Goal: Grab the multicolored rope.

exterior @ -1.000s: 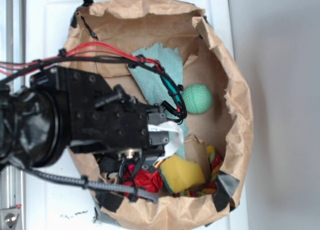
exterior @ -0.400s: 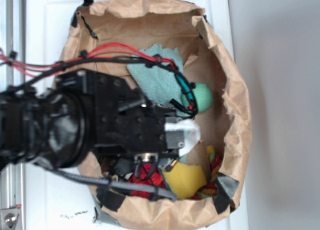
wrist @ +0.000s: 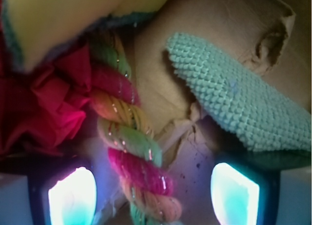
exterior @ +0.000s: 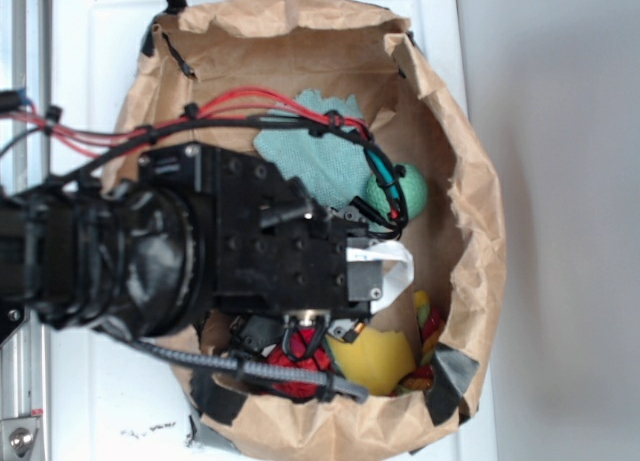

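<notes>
In the wrist view the multicolored rope runs up the frame as a thick twist of green, pink-red and yellow-orange strands, lying on the brown paper floor of the bag. The gripper is open: its two glowing fingertips sit at the bottom corners of the view, well apart, and the near end of the rope lies between them, closer to the left one and touching neither. To the rope's left a red ruffled ball presses against it, and a yellow sponge overhangs its far end. To the right lies a knobbly teal cloth, apart from the rope. In the exterior view the black arm hides the gripper; only a bit of rope shows by the bag's wall, beside the sponge.
</notes>
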`<state>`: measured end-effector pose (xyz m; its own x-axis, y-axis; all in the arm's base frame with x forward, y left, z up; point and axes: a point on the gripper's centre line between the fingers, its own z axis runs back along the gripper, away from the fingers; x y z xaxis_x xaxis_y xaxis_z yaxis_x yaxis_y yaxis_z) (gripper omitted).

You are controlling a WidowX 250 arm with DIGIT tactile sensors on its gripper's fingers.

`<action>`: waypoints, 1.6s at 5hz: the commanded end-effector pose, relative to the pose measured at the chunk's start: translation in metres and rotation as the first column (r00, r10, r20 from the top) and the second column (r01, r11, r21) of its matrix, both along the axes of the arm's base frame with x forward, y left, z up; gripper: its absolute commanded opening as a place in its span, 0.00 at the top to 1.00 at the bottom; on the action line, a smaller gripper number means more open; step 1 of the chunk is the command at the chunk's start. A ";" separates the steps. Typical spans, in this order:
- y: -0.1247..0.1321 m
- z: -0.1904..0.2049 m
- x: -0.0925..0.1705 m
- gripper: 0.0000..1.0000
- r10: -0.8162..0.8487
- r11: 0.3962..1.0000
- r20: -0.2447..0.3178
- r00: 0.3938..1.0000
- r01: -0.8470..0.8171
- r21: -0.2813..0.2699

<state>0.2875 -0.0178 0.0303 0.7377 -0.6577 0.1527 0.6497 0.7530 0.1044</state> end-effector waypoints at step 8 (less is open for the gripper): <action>-0.023 -0.004 -0.003 1.00 -0.058 0.998 -0.004 0.998 0.058 -0.009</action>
<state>0.2858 -0.0330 0.0189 0.7130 -0.6893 0.1285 0.6866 0.7235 0.0717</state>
